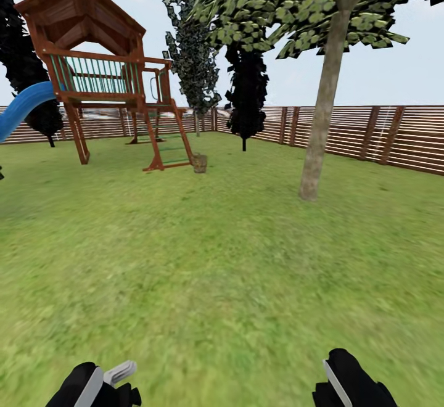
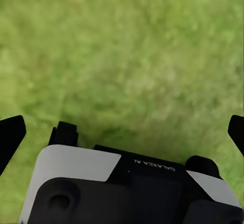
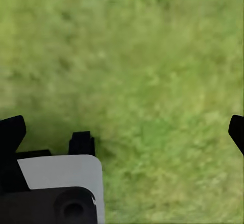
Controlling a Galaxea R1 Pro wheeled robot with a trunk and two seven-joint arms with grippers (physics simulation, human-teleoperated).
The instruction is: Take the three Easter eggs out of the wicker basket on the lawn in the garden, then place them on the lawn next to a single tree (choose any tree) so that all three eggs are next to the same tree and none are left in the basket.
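Far across the lawn (image 1: 216, 259), a small brown wicker basket (image 1: 199, 163) stands by the foot of the play tower's ladder. At this distance I cannot make out the Easter eggs. To the right of the basket and somewhat nearer to me rises the tree (image 1: 319, 135), with a pale mottled trunk and light green canopy. My left gripper (image 1: 102, 383) and right gripper (image 1: 346, 381) hang low at the near edge. Over bare grass, the left gripper (image 2: 122, 132) has its black fingertips (image 2: 10, 137) spread wide. The right gripper (image 3: 122, 132) is likewise open and empty.
A wooden play tower (image 1: 98, 68) with a blue slide (image 1: 21, 108) stands at the back left. A slatted wooden fence (image 1: 382, 132) runs along the back and right. Dark columnar trees (image 1: 246, 95) stand near the fence. Open grass lies between me and the basket.
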